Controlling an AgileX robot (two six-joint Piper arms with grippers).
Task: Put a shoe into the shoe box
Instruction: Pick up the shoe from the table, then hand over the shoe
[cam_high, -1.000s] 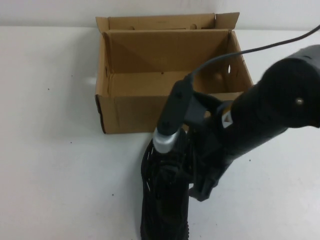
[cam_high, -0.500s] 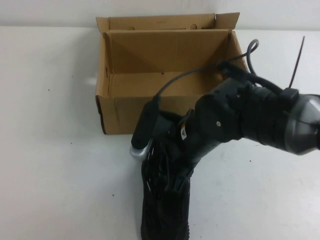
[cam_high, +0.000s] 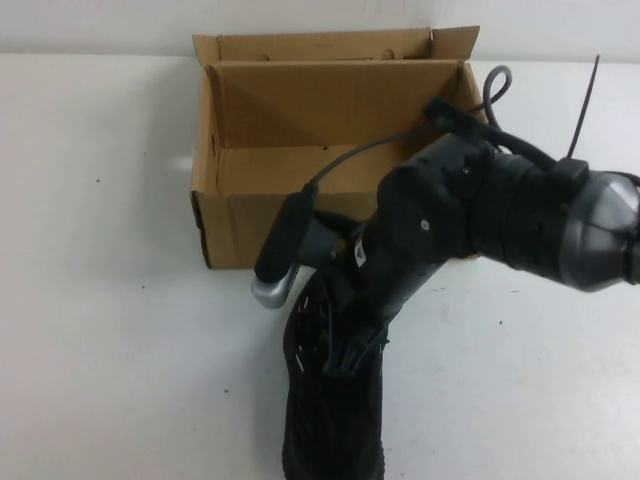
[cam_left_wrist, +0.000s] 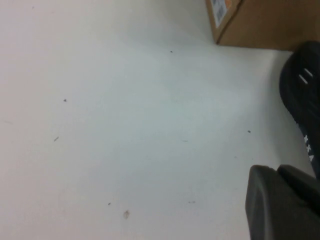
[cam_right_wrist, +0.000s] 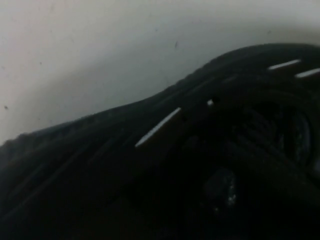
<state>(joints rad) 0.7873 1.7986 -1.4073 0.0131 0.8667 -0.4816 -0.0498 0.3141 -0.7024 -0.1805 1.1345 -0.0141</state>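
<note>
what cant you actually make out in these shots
- Right gripper: in the high view its own arm covers the fingertips down on the shoe; the grip itself is hidden.
- Shoe's heel end: cut off by the high view's bottom edge.
- Right wrist view: only dark shoe knit, too close to tell which part.
- Left gripper: only a dark corner shows in the left wrist view; absent from the high view.
- Shoe box label: print too small.

Matte black right arm (cam_high: 470, 215), grey cable, silver-tipped wrist camera (cam_high: 283, 262), small triangular warning sticker, black zip tie
</note>
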